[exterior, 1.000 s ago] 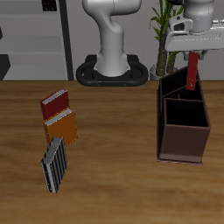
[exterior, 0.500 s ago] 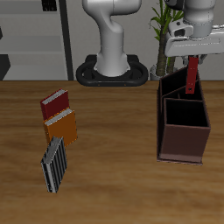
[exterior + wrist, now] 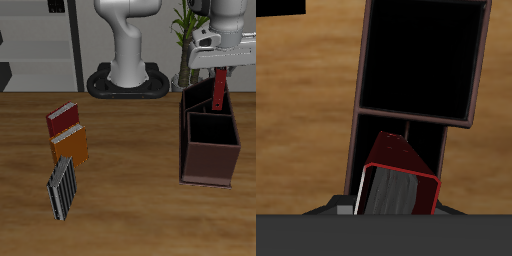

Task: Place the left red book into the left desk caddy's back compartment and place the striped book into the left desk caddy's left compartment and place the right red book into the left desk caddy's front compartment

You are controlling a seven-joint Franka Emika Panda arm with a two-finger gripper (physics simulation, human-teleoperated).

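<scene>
End effector (image 3: 219, 72) grips left red book (image 3: 217, 90) over left desk caddy (image 3: 209, 150).
Book's lower end visible in front of caddy's back wall; fingertips cut off in wrist view.

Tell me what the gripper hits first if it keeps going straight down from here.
Likely nothing solid at first: the gripper points into the left desk caddy's open back compartment, so the held left red book probably meets its floor first. Depth is unclear.

left red book (image 3: 218, 90) above left desk caddy (image 3: 210, 150)
</scene>
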